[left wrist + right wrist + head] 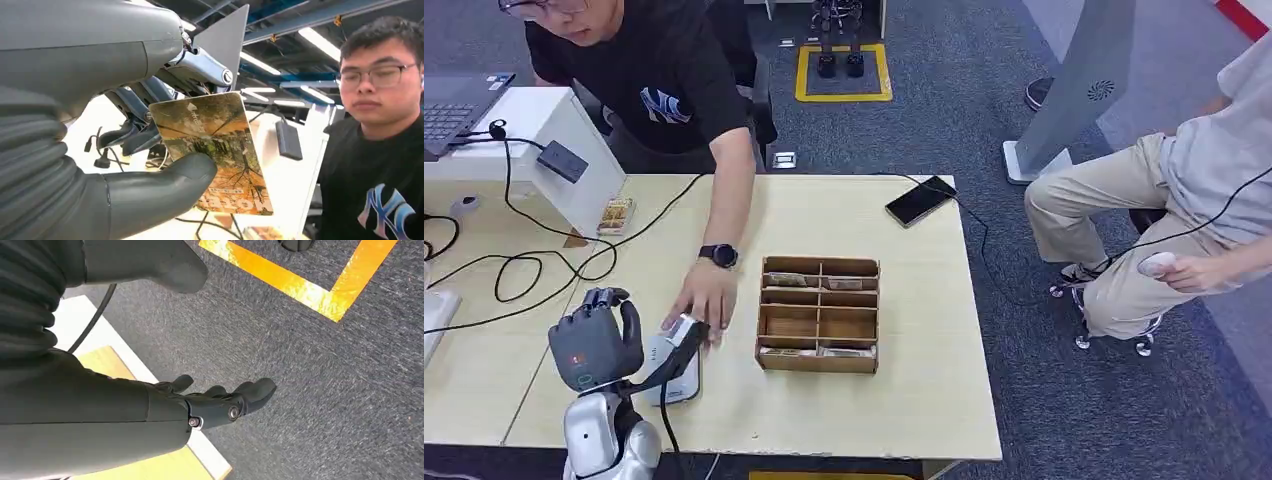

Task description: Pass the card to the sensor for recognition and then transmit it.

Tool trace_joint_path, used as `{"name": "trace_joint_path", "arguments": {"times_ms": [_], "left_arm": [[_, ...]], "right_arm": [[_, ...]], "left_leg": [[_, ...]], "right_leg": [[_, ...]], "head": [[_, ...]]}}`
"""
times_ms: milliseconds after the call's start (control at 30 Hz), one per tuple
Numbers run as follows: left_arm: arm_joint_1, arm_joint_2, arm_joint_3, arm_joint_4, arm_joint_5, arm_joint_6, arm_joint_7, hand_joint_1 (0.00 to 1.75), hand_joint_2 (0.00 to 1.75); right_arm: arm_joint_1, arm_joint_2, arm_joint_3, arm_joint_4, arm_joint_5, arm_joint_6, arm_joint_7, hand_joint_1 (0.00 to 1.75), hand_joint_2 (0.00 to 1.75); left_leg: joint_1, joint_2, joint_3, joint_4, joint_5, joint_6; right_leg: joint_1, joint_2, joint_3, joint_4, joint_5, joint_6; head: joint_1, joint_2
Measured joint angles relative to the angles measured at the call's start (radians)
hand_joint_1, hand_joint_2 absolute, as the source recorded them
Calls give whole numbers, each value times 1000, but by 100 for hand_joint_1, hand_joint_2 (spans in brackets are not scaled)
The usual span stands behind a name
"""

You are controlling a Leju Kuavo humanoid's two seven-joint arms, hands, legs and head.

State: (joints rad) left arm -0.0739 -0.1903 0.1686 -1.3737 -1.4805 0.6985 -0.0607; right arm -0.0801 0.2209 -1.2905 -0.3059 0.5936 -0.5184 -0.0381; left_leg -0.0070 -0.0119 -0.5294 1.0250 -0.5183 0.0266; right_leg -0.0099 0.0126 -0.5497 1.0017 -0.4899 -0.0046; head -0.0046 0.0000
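card [215,150], printed with autumn trees, pinched upright between thumb and darker fingers of left hand [596,338], raised above near-left part of table [904,390], just beside white sensor [674,372] lying flat there. person's hand [701,298], wearing dark watch, resting on far end of sensor, touching it; cardboard divider box [820,314] close by, with cards in some compartments, and dark phone [921,200] near far edge. right hand [220,402] hanging over grey carpet beside table edge, fingers loosely extended and apart, holding nothing.
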Motion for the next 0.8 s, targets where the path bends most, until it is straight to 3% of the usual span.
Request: {"name": "trace_joint_path", "arguments": {"times_ms": [100, 167, 367, 467, 800], "left_arm": [[5, 12, -15, 17, 1, 0, 55, 175, 175], [7, 40, -64, 45, 0, 0, 147, 175, 175], [9, 93, -193, 143, 0, 0, 267, 175, 175], [17, 113, -236, 173, 2, 0, 254, 175, 175], [25, 131, -268, 212, 3, 1, 240, 175, 175]], "right_arm": [[2, 0, 0, 0, -2, 10, 3, 0, 175], [6, 0, 2, -5, -12, 15, 10, 0, 175], [5, 0, 4, -4, -6, 7, 8, 0, 175], [5, 0, 4, -4, -1, 8, 5, 0, 175], [5, 0, 4, -4, 0, 8, 3, 0, 175]], "left_leg": [[0, 0, 0, 0, 0, 0], [0, 0, 0, 0, 0, 0], [0, 0, 0, 0, 0, 0], [0, 0, 0, 0, 0, 0], [0, 0, 0, 0, 0, 0]], "right_leg": [[0, 0, 0, 0, 0, 0], [0, 0, 0, 0, 0, 0], [0, 0, 0, 0, 0, 0], [0, 0, 0, 0, 0, 0], [0, 0, 0, 0, 0, 0]], "head": [[0, 0], [0, 0], [0, 0], [0, 0], [0, 0]]}}
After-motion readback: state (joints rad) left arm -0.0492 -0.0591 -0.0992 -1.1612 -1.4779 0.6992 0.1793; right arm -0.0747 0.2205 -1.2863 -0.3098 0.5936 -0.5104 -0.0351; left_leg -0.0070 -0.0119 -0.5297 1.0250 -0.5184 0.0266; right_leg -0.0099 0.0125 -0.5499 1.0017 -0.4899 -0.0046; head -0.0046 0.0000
